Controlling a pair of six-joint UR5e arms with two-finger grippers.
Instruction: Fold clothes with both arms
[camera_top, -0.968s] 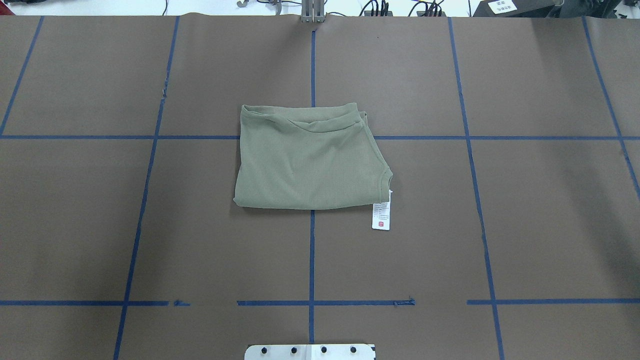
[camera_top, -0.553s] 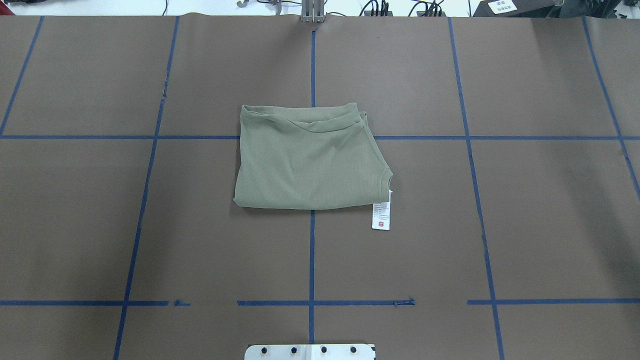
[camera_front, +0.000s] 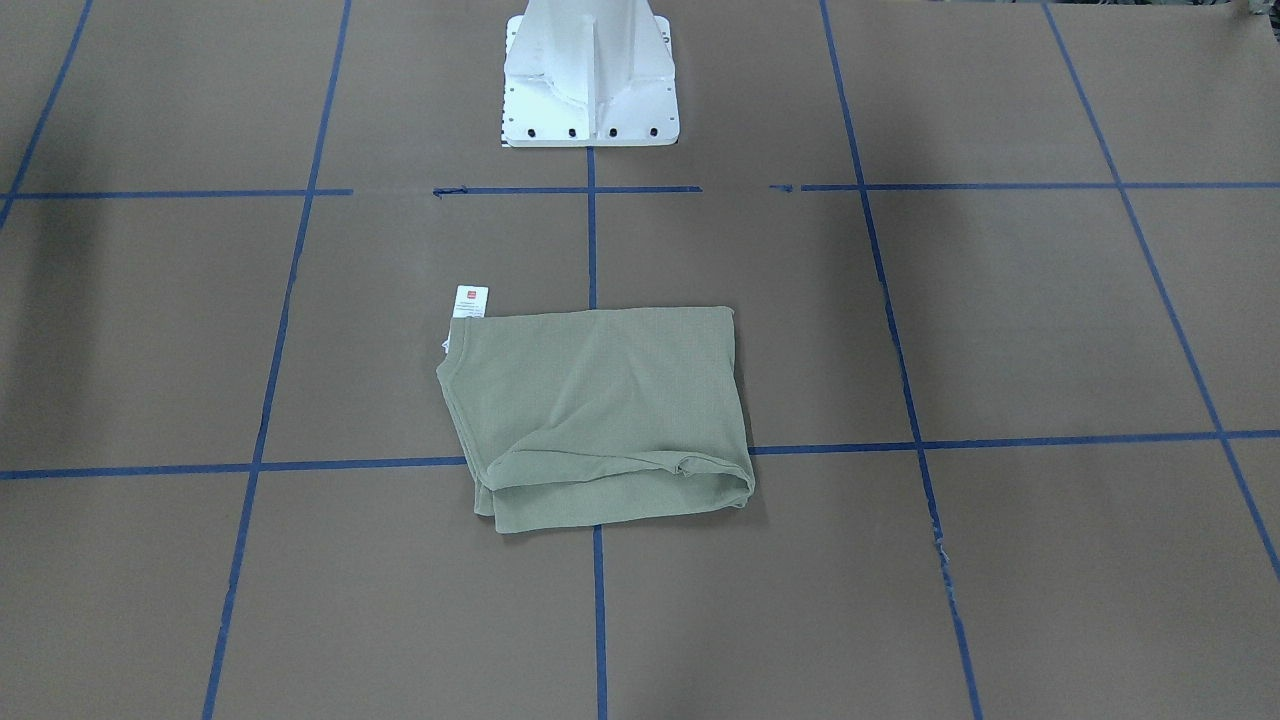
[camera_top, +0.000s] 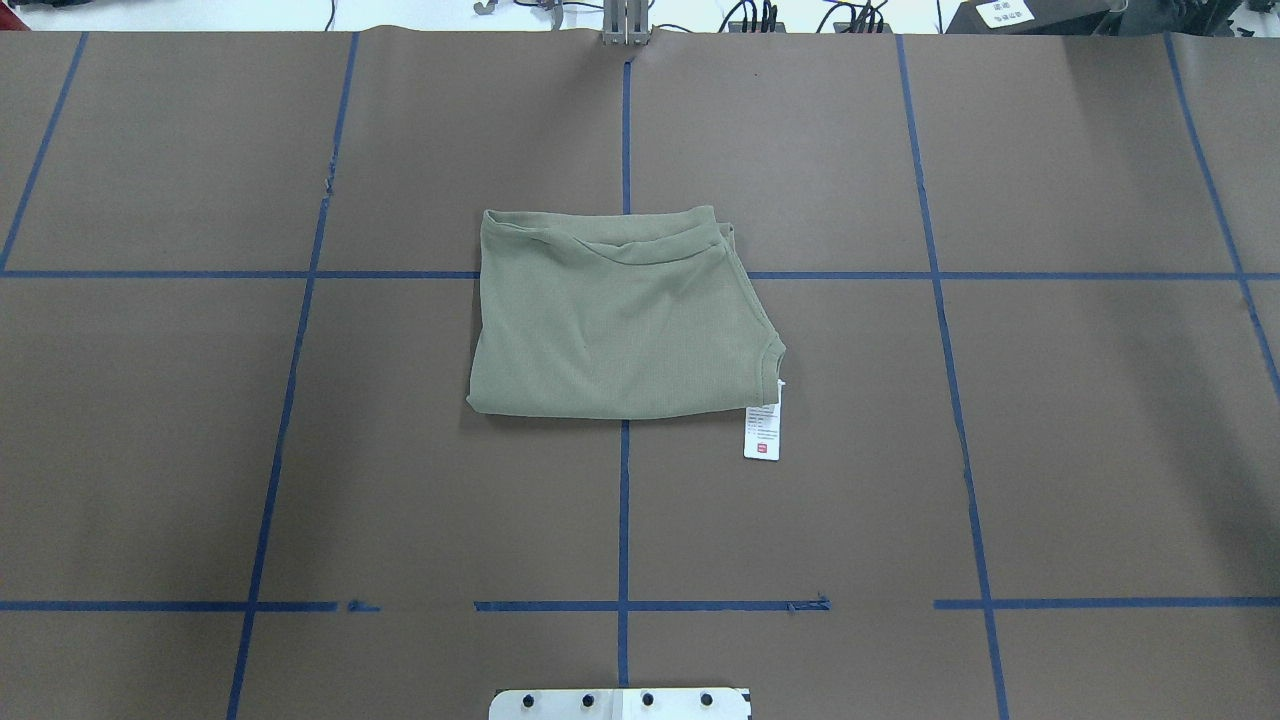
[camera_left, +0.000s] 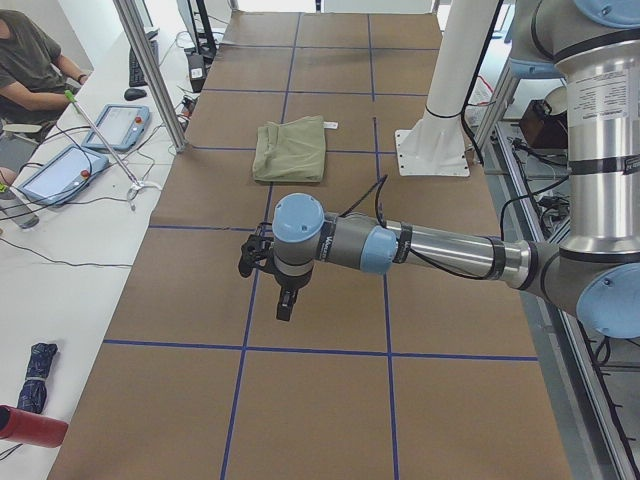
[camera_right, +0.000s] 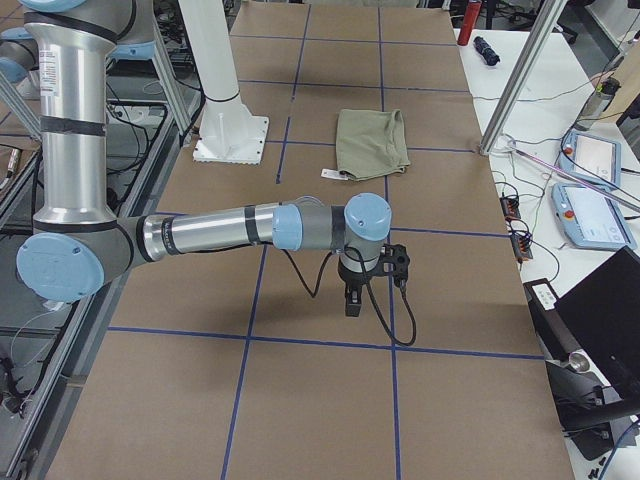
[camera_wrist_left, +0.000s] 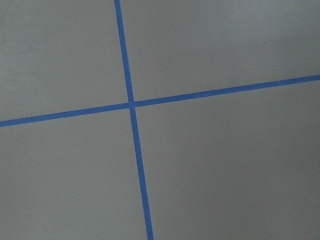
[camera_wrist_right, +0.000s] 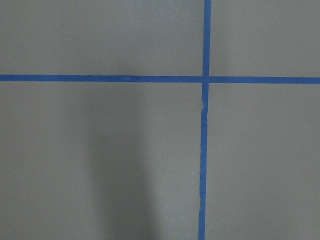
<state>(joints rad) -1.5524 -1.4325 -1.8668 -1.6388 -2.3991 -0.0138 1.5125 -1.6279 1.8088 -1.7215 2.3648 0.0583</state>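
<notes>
The clothes (camera_top: 620, 320) are a pale sage-green shirt lying folded into a rough square at the table's middle, also seen in the front view (camera_front: 600, 410). A white paper tag (camera_top: 762, 432) sticks out at its near right corner. Neither arm touches it. My left gripper (camera_left: 285, 300) hangs over bare table far out on the left, fingers pointing down. My right gripper (camera_right: 352, 298) hangs likewise far out on the right. Both show only in the side views, so I cannot tell whether they are open or shut. Both wrist views hold only brown table and blue tape.
The white pedestal base (camera_front: 590, 90) stands at the table's near edge, in front of the shirt. A side bench in the left view holds tablets (camera_left: 60, 170) and cables, with a seated person (camera_left: 30, 60). The right view shows the same tablets.
</notes>
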